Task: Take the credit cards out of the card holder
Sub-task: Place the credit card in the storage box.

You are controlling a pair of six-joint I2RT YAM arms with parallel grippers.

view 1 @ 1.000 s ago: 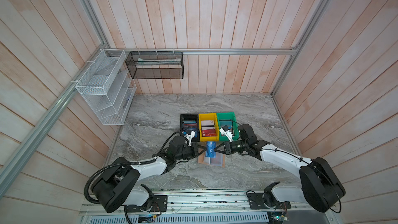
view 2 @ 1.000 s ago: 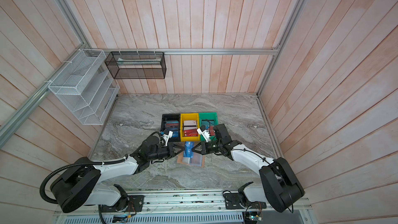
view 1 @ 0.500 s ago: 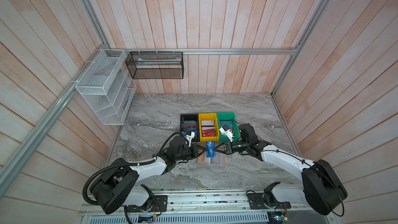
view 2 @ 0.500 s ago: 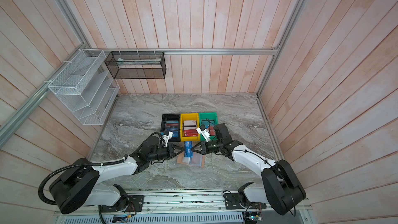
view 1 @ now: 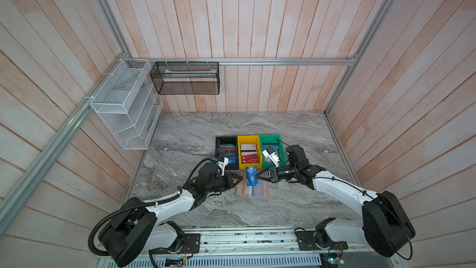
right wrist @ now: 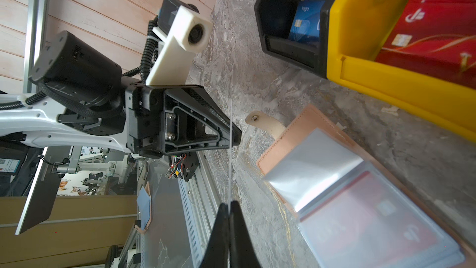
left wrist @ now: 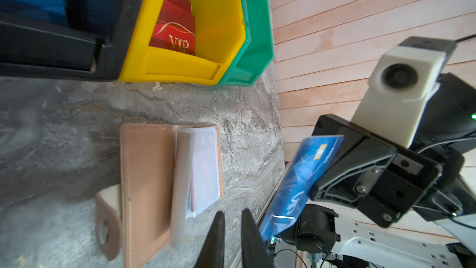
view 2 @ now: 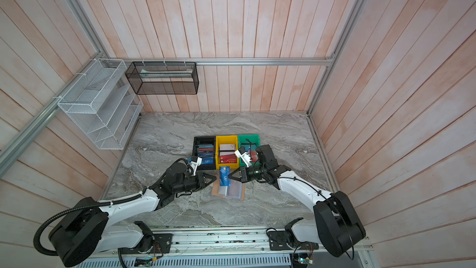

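The tan card holder (view 1: 266, 191) (view 2: 215, 191) (left wrist: 146, 176) (right wrist: 291, 135) lies open on the marble table, with its clear sleeves (right wrist: 309, 166) fanned up. A reddish credit card (right wrist: 371, 228) (left wrist: 206, 174) shows inside one sleeve. A blue credit card (view 1: 251, 176) (view 2: 224, 175) (left wrist: 301, 176) hangs just above the holder's far edge, and my right gripper (view 1: 256, 176) (view 2: 230, 175) (right wrist: 228, 203) is shut on it. My left gripper (view 1: 240, 177) (view 2: 214, 177) (left wrist: 231, 212) faces the card from the other side, jaws slightly apart with nothing between them.
Three bins stand just behind the holder: black (view 1: 217, 150) with blue cards, yellow (view 1: 239, 152) with red cards (left wrist: 172, 39), and green (view 1: 282, 150). A white wire rack (view 1: 123, 106) hangs on the left wall. On the back wall hangs a black mesh basket (view 1: 185, 78).
My left gripper's jaws have parted a little and let go of the blue card. The right gripper stays shut on it. The left arm has drawn back a little from the card, and the right has lifted it slightly.
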